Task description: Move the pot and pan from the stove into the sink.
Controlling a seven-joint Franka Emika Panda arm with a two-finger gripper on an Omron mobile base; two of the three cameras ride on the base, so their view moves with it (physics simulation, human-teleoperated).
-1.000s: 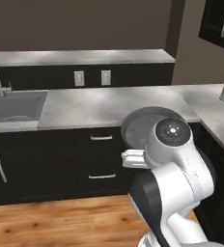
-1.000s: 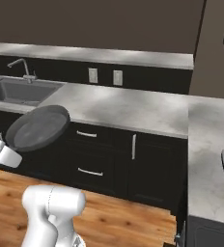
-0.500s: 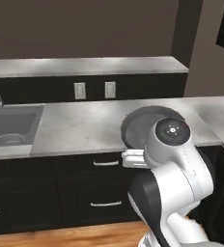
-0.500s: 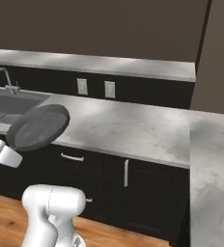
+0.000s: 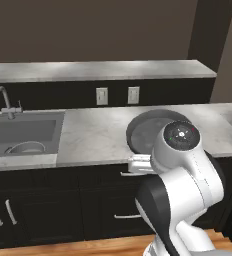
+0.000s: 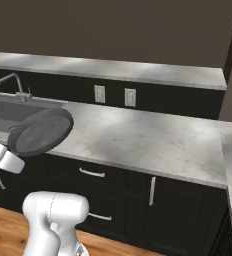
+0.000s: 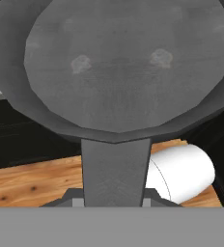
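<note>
Pan [image 6: 40, 131] held by its handle in the closed tool [image 7: 115, 193]; no writing legible; sink [image 5: 23, 131] nearer now as the view has shifted

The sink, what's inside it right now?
Inside the sink, a round grey rim shows at the bottom, maybe the pot. The basin's near wall hides its lower part. The pan is not in yet; the gripper holds it by the handle.

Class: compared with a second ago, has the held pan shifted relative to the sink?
Yes. In the right base view the pan now overlaps the sink corner, closer than before; the base drove too.
</note>
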